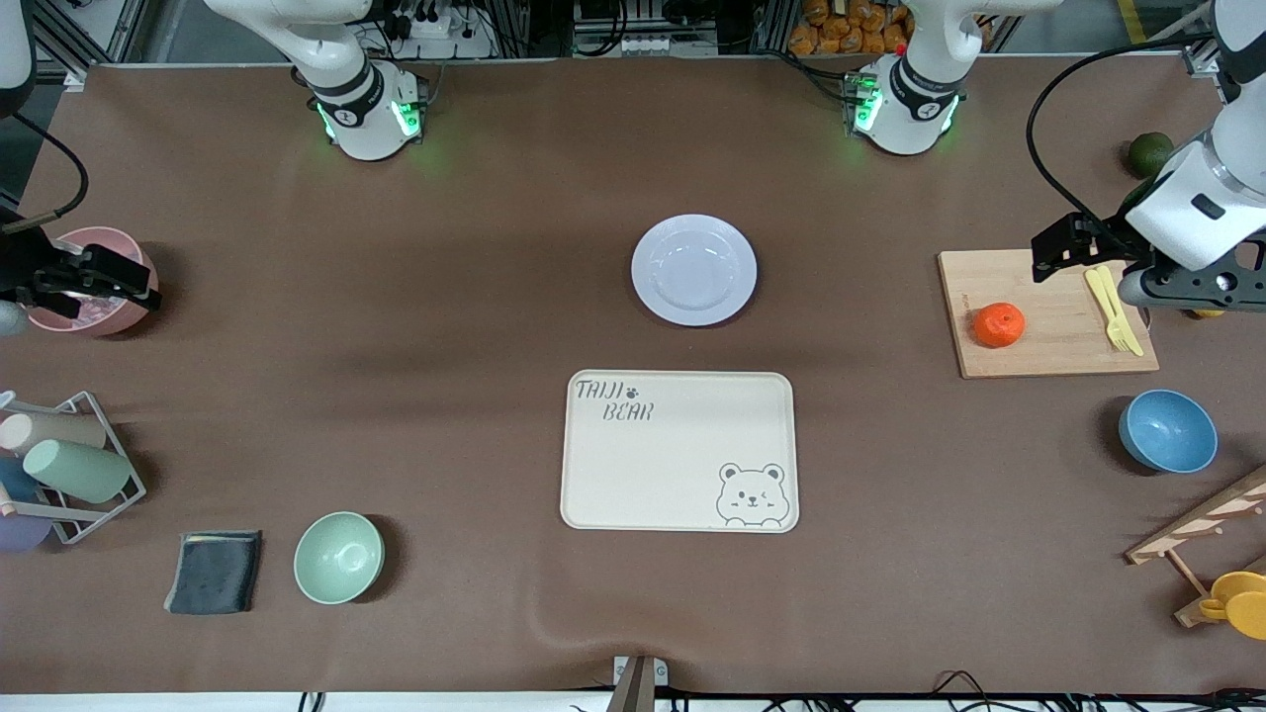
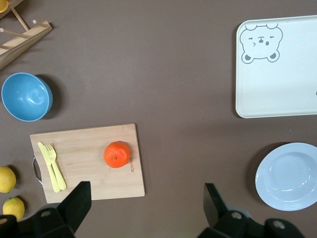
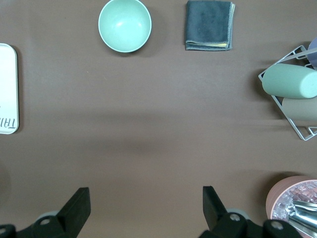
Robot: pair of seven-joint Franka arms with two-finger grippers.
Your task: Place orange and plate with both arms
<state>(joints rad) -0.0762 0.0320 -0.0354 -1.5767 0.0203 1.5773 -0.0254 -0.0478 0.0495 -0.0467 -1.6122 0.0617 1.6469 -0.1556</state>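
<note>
The orange (image 1: 998,324) lies on a wooden cutting board (image 1: 1048,341) toward the left arm's end of the table; the left wrist view shows it too (image 2: 117,154). The pale lavender plate (image 1: 693,269) sits empty mid-table, farther from the front camera than the cream bear-print tray (image 1: 678,450); it also shows in the left wrist view (image 2: 290,176). My left gripper (image 1: 1073,247) hangs open and empty, high over the cutting board's edge (image 2: 146,194). My right gripper (image 1: 109,279) hangs open and empty high over bare table beside a pink bowl (image 1: 104,318) at the right arm's end (image 3: 146,196).
A yellow fork and knife (image 1: 1113,309) lie on the board. A blue bowl (image 1: 1167,430), a wooden rack (image 1: 1202,529), a dark green fruit (image 1: 1150,153) and lemons (image 2: 6,178) are nearby. A mint bowl (image 1: 338,557), grey cloth (image 1: 214,571) and cup rack (image 1: 69,475) are at the right arm's end.
</note>
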